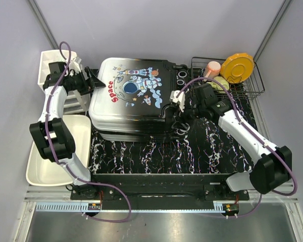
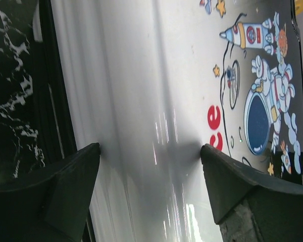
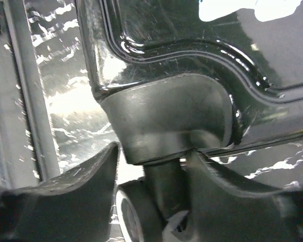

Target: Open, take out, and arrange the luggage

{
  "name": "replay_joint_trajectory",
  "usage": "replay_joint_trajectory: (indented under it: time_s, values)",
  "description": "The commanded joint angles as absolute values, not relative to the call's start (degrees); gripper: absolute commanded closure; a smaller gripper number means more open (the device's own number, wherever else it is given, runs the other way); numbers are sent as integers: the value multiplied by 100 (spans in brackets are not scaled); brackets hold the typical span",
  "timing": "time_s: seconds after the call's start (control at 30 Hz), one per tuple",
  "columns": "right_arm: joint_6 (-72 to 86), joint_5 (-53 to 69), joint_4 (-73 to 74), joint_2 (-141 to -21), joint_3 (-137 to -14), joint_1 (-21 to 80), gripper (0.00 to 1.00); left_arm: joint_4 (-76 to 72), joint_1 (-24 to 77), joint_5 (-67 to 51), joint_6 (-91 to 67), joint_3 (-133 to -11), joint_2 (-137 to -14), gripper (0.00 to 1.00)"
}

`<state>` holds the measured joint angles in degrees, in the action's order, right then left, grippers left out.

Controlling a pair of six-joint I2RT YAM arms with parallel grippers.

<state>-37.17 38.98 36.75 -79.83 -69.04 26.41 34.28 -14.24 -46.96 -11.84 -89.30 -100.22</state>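
One luggage [image 1: 131,96] lies closed. The left gripper [image 2: 149,149] spreads wide over its shell. The right gripper [image 3: 154,151] stands wide around one wheel [image 3: 129,215].

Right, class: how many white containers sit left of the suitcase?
2: a drawer unit at the far left, a tub at the near left. More could be hidden.

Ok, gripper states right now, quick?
Left gripper: open, over the luggage shell, holding nothing.
Right gripper: open, straddling the wheel stem, not visibly clamped.
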Motion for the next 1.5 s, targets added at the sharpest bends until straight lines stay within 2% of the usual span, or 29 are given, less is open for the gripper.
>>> replay_joint_trajectory:
  time_s: [0.0,0.07,0.1,0.27,0.43,0.57,0.7,0.87,1.0,1.03,1.17,1.47]
  values:
    - [-2725,4712,3447,-7174,-6531,2778,25,3410,-1151,-4465,-686,-9281,-10108,33]
    - [-2393,4509,2911,-6569,-6127,2568,11,3419,-1151,-4491,-616,-9211,-10002,29]
    - [-2312,4474,2596,-6400,-6004,2279,1,3428,-1151,-4500,-563,-9167,-9880,28]
    - [-1811,4306,1952,-5854,-5677,1311,0,3507,-1151,-4561,-378,-8912,-9537,22]
    - [-1826,5887,2012,-6353,-5678,-487,0,3612,-1151,-4815,-290,-8868,-9273,16]
    - [-3064,6775,2145,-7257,-5511,-1036,8,3551,-1134,-4992,-413,-8877,-9185,15]
    - [-2920,7319,1129,-8005,-5186,-985,15,3481,-1108,-5045,-544,-8886,-9132,15]
    - [-2400,7392,959,-8543,-5010,-283,19,3428,-1081,-5001,-650,-8868,-9079,15]
    - [-882,7120,-566,-8569,-4615,472,21,3340,-1072,-5010,-817,-8877,-9061,15]
    - [-661,7119,-563,-8622,-4614,544,22,3331,-1072,-5018,-835,-8903,-9070,15]
    - [-177,7084,-720,-9008,-4474,808,23,3331,-1072,-4984,-835,-8965,-9132,15]
    - [1414,6381,-3294,-9236,-3639,1116,18,3331,-1072,-4948,-809,-8877,-9149,15]
